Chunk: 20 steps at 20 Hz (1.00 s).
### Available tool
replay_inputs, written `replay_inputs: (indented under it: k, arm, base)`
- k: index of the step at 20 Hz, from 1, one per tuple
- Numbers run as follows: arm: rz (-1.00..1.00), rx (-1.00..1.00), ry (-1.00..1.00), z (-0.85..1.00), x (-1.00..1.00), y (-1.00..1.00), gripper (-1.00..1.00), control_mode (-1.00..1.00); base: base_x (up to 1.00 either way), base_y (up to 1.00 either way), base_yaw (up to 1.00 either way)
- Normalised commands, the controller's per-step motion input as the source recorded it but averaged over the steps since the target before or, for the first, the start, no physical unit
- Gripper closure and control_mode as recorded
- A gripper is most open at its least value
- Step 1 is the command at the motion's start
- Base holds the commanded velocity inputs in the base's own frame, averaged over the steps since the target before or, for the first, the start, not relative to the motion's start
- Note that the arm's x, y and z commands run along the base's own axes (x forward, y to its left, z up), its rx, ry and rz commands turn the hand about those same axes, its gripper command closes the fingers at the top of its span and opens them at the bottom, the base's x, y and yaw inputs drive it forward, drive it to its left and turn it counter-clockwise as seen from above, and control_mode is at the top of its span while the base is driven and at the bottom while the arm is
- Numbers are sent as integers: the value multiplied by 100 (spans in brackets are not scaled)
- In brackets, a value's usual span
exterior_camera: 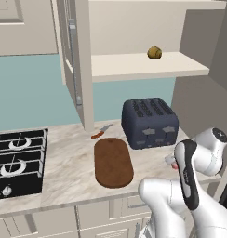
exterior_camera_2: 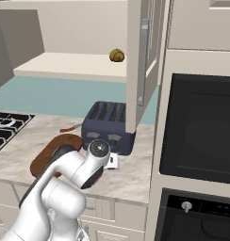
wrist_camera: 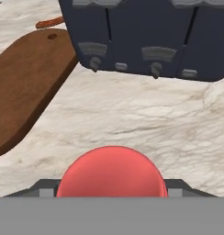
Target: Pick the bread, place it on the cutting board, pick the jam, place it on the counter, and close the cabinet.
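Jam (wrist_camera: 112, 172) pinched between the pincer (wrist_camera: 112, 189) fingers, low over the counter (wrist_camera: 146, 119), toaster (wrist_camera: 146, 36) beyond

dark blue toaster (exterior_camera: 149, 122), orange-handled knife (exterior_camera: 101, 132), black gas stove (exterior_camera: 17, 160), built-in oven (exterior_camera_2: 200, 129)

One roll (exterior_camera: 154, 52), one board (exterior_camera: 113, 162), one toaster (exterior_camera: 149, 122), one knife (exterior_camera: 101, 132).

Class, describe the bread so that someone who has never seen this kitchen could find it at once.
Find the open cabinet above the counter. On its pale shelf, above the dark toaster, sits the bread: a small round golden-brown roll. It is the one thing on that shelf, far smaller than the toaster below.
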Motion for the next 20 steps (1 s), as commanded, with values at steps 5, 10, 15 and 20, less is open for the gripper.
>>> replay_inputs:
  k: [5,10,15,20]
  arm:
    - [-1,0,-5,-18,17,0,100,-100]
    - [-1,0,-4,-16,25,0,100,-100]
    - [-1,0,-2,-16,27,0,100,-100]
    - [-3,0,-1,-13,27,6,100,-100]
  base:
    - [0,0,0]
    - [0,0,0]
    - [0,0,0]
    - [0,0,0]
